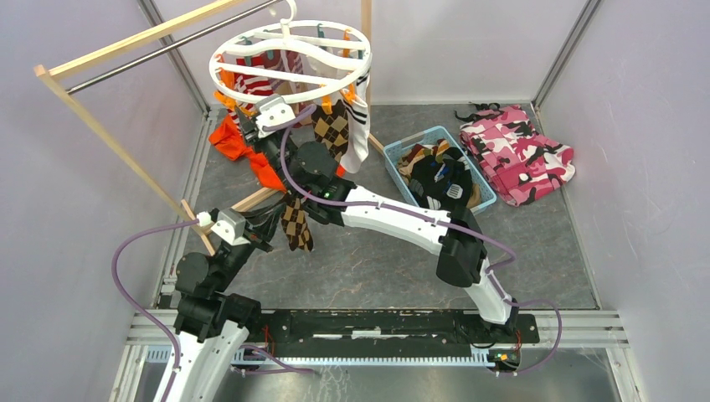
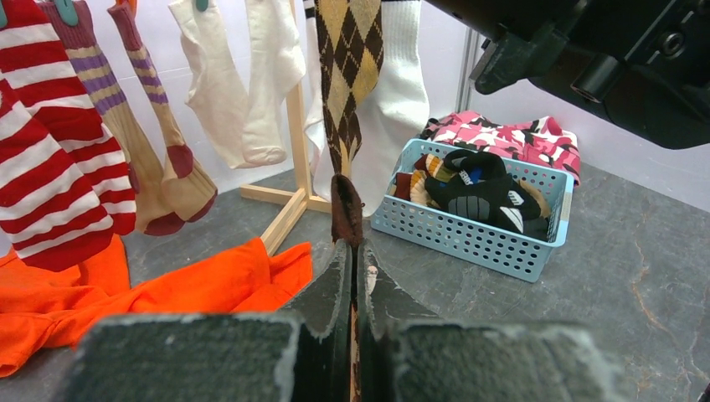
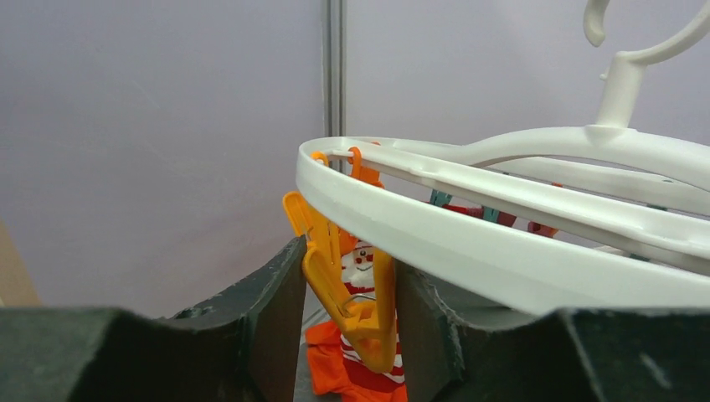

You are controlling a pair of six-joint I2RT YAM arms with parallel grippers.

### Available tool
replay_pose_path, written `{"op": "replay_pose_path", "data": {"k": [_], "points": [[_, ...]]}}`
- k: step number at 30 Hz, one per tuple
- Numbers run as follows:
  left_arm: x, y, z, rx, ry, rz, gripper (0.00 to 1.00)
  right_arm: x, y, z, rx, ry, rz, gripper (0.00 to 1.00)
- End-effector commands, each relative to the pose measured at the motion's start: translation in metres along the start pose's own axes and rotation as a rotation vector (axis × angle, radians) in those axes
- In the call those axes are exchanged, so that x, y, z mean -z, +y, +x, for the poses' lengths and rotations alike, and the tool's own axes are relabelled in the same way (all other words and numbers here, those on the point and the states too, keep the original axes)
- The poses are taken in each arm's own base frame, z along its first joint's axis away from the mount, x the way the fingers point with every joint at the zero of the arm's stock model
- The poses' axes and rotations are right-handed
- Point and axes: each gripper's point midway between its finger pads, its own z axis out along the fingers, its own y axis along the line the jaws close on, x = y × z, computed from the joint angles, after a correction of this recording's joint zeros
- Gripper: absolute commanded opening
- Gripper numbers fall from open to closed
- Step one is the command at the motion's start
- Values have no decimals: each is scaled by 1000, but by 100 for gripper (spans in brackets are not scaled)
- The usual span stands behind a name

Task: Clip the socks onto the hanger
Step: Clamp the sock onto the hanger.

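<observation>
1. Under the hanger (image 3: 469, 226), beside a wooden rack (image 1: 126, 43), lies an orange garment (image 2: 167, 289); a blue basket (image 2: 469, 239) of loose socks (image 2: 481, 197) sits right of it.
2. Left gripper (image 2: 352, 276), held low, is clamped on a brown argyle sock (image 1: 295, 224) (it dangles).
3. Right gripper (image 3: 352, 260), raised to the hanger's rim, is closing on an orange clip (image 3: 368, 318).

Glossy smooth plastic hanger (image 3: 469, 243), soft knitted socks (image 2: 50, 167).

Wooden rack (image 1: 109, 144), far left | orange garment (image 1: 230, 138) at its foot | blue basket (image 2: 469, 239), right of centre | pink camouflage cloth (image 1: 519, 155) near basket, far right
</observation>
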Motion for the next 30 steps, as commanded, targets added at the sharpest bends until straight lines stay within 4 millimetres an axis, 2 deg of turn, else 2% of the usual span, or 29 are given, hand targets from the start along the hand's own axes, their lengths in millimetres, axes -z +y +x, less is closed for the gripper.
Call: {"op": "replay_pose_path", "data": {"k": [1, 3, 8, 12, 17, 24, 30], "points": [[1, -2, -18, -61, -49, 15, 2, -9, -14, -29, -28, -91, 43, 44], [1, -3, -19, -55, -49, 18, 2, -10, -15, -30, -26, -96, 37, 38], [3, -5, -22, -34, -62, 20, 2, -10, -17, -34, -32, -100, 7, 15], [5, -6, -23, -14, -73, 19, 2, -6, -16, -35, -49, -96, -20, 6], [2, -6, -26, 31, -102, 14, 2, -2, -14, -43, -76, -96, -75, 0], [-3, 1, -30, 105, -136, -27, 2, 3, -13, -43, -157, -40, -144, 0], [-7, 6, -43, 160, -210, -50, 2, 3, -15, -49, -244, -12, -179, 0]]}}
